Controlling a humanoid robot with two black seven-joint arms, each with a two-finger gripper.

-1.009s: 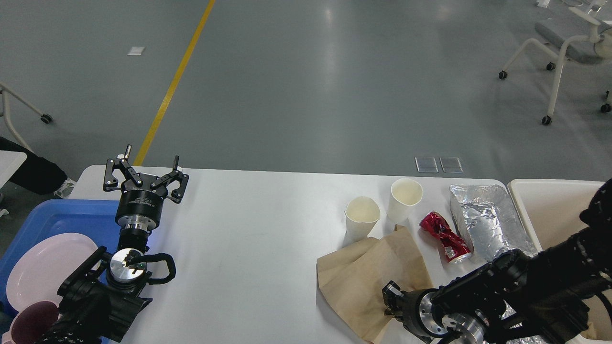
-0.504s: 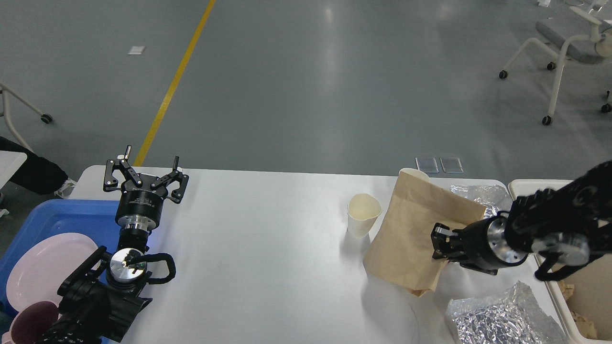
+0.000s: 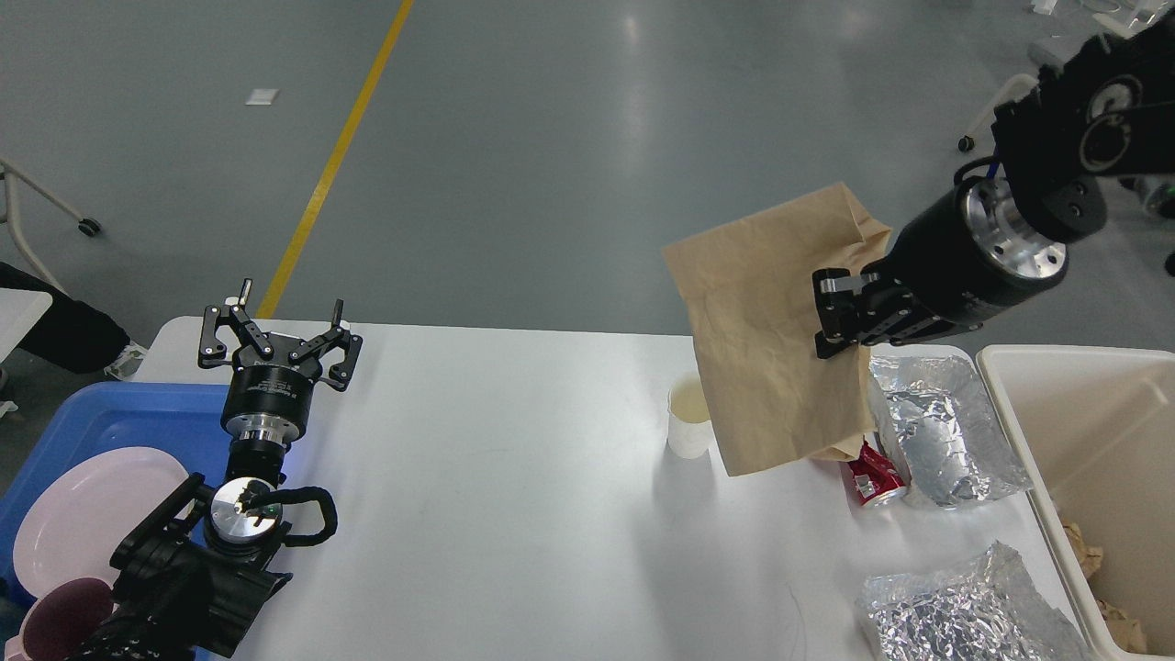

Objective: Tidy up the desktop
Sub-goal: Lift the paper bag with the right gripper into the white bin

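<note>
white and smooth, the desktop [image 3: 477, 514] fills the lower middle of the head view, its far edge running straight across and its far-left corner rounded. the whole middle stretch is bare, from the left gripper [image 3: 280, 321] across to a paper cup [image 3: 688, 420]. that gripper points level and forward over the far-left corner with its fingers spread wide and nothing between them. past the left edge sits a blue tray [image 3: 110, 422] holding a pale pink plate [image 3: 83, 523] and a dark red cup [image 3: 60, 629].

the right side is crowded. a crushed red can [image 3: 872, 482] lies just beside a crumpled foil sheet [image 3: 941, 427], and a second foil piece [image 3: 964, 610] lies near the front right. the right gripper [image 3: 840, 317] is raised above the table with its fingers pinched on the edge of a brown paper bag [image 3: 766, 330], which hangs clear of the surface and covers part of the paper cup and can. a cream bin [image 3: 1079, 413] stands against the right edge with crumpled brown paper inside.

beyond lies grey floor with a yellow line [image 3: 335, 151].
</note>
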